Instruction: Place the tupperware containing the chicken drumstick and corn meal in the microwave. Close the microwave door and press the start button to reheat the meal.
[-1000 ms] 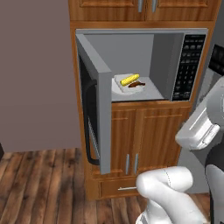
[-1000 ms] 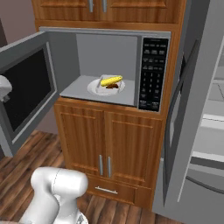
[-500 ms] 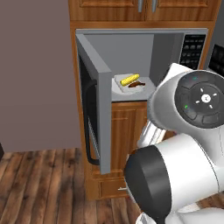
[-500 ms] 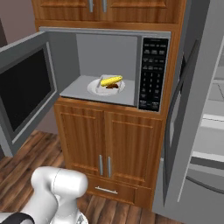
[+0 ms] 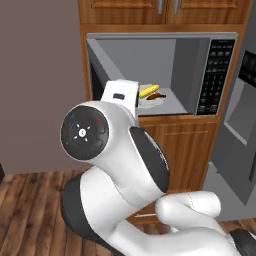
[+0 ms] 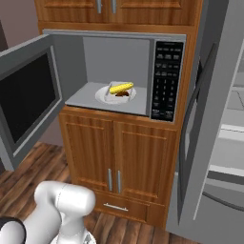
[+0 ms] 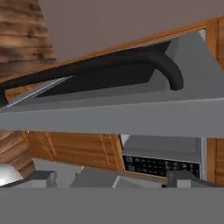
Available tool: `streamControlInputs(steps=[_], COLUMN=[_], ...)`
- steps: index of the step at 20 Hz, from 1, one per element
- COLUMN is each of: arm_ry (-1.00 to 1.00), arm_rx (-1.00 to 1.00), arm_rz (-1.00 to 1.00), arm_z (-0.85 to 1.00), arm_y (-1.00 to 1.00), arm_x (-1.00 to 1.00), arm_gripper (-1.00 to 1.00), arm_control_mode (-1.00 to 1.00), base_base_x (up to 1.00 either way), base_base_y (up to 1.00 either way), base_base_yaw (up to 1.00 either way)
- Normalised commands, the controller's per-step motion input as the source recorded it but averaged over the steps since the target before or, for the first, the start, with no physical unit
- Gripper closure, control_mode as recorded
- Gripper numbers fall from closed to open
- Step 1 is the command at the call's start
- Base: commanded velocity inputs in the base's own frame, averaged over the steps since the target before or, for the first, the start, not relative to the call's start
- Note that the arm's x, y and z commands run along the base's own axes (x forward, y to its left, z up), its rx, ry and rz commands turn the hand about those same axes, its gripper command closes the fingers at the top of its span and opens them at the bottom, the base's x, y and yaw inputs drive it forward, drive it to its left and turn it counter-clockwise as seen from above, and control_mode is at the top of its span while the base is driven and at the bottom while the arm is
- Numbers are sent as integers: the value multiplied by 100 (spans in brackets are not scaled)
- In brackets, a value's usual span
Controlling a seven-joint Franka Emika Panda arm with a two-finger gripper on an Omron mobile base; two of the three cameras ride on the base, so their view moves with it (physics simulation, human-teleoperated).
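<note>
In the right base view, the wide grey microwave door (image 6: 26,100) with its dark rectangular window stands swung fully open at the far left, hinged on the left side of the opening. To its right the large silver-grey built-in microwave (image 6: 119,76) sits framed by wooden cabinets (image 6: 121,167), its cavity exposed. On the cavity floor, toward the middle, rests the small shallow clear plastic tupperware (image 6: 116,95). Inside it lies the short bright yellow corn cob (image 6: 121,87), with the small reddish-brown chicken drumstick (image 6: 122,94) just beside it on the near side. Right of the cavity is the black keypad panel (image 6: 166,81), and further right the tall grey fridge (image 6: 217,119), its door partly open.

In the left base view the robot's white arm with dark joints (image 5: 115,155) rises large in front of the microwave's left half and hides most of the door. The corn (image 5: 149,90) and drumstick (image 5: 158,97) peek out past the arm, still inside the cavity on the tray (image 5: 148,102).

The hand view is rolled: it looks close along the door's top grey edge (image 7: 109,116), with the black bar handle (image 7: 131,65) curving above it and the keypad (image 7: 162,166) below. The gripper (image 7: 111,179) shows its two finger tips well apart at the bottom, holding nothing.
</note>
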Motion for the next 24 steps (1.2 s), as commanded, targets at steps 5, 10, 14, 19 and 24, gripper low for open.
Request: streamControlInputs(steps=[5,10,14,19,24], arm_ry=[-6,-2,0,-1,-2], arm_rx=[-23,-15,-9,-7,-1], arm_rz=[0,-1,-4,-9,-16], arm_z=[-9,-12,-12,-16,-17], arm_y=[80,62,39,9,-42], arm_x=[40,56,72,65,11], arm_gripper=[-100,-100,-100,-100,-100], arm_control_mode=[-100,-100,-100,-100,-100], base_base_x=[0,0,0,0,0], base_base_y=[0,0,0,0,0], base_base_yaw=[0,0,0,0,0])
